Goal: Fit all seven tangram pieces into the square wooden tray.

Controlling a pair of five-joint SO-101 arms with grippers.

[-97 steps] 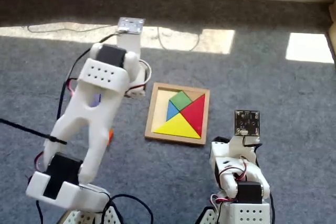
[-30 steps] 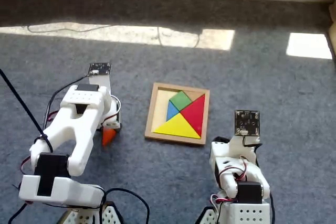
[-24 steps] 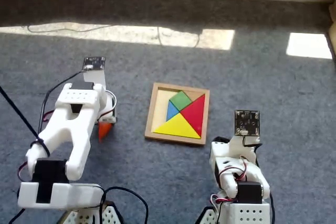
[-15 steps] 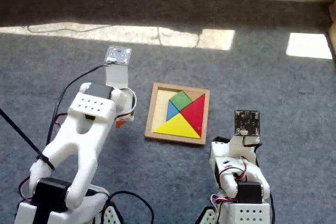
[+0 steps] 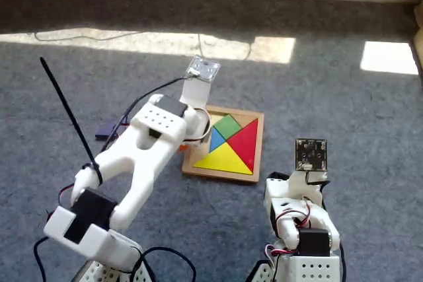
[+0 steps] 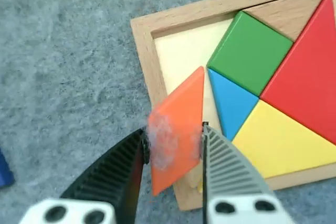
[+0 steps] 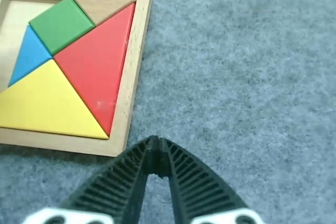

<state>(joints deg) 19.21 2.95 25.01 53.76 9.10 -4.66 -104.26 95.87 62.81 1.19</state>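
Note:
My left gripper (image 6: 173, 139) is shut on an orange flat piece (image 6: 178, 119), which hangs over the near-left edge of the square wooden tray (image 6: 143, 56). In the tray lie a green square (image 6: 249, 51), a blue triangle (image 6: 230, 103), a red triangle (image 6: 307, 77) and a yellow triangle (image 6: 278, 140); a bare strip (image 6: 181, 51) runs along its left side. From above, the left arm (image 5: 158, 127) reaches over the tray (image 5: 221, 174) at its left rim. My right gripper (image 7: 156, 163) is shut and empty, above the carpet just right of the tray (image 7: 137, 51).
A dark blue piece (image 5: 106, 130) lies on the grey carpet left of the left arm. The right arm (image 5: 301, 219) sits folded near its base, right of the tray. A black cable (image 5: 63, 107) sticks up beside the left arm.
The left arm has swung from the carpet on the left over to the tray's left rim, carrying the orange piece. The right arm has not moved.

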